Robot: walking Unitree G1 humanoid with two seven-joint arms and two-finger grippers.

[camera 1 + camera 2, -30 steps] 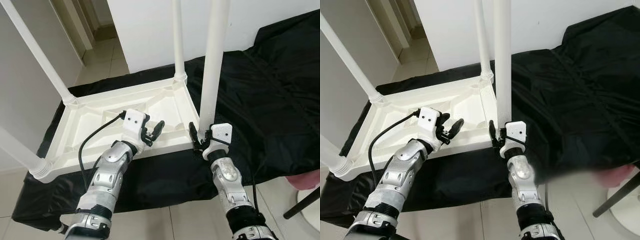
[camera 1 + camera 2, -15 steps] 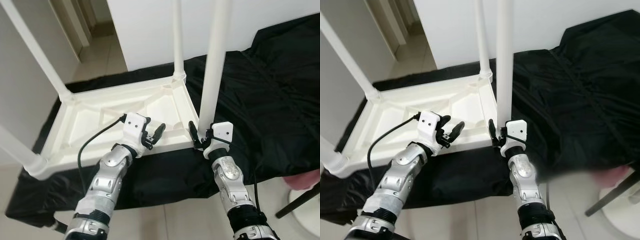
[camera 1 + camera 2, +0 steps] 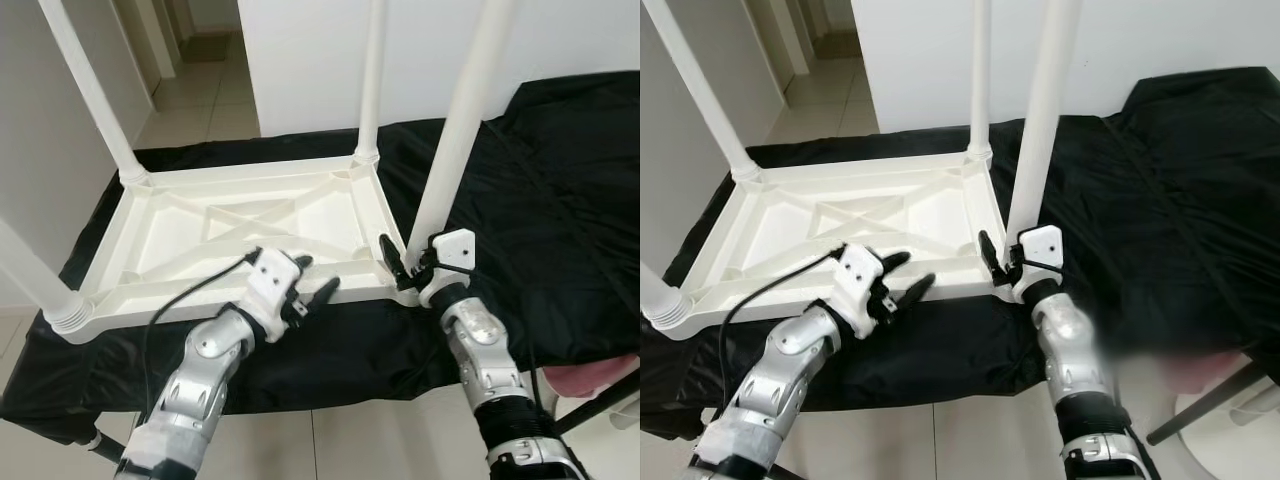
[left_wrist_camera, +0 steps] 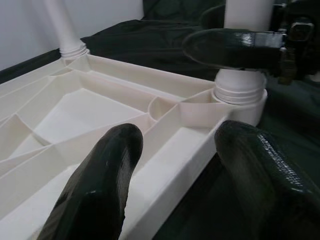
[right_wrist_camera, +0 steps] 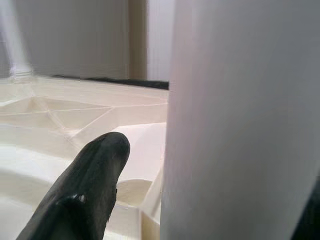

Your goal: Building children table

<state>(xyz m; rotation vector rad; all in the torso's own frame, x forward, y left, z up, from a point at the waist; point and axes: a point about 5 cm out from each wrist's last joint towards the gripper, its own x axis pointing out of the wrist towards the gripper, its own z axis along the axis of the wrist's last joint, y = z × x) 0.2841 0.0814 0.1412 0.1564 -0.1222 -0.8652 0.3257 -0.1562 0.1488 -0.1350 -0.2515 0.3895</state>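
The white plastic children's table (image 3: 240,225) lies upside down on the black-draped worktop (image 3: 560,200), looking light, rigid and slick; the right gripper (image 3: 405,268) is open around the near-right leg (image 3: 455,150) at its socket, the left gripper (image 3: 312,290) gapes empty astride the near rim.

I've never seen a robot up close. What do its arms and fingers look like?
Both arms are jointed silver metal segments. Each ends in a white block carrying two long, glossy black fingers: left gripper, right gripper. A black cable loops along the left arm.
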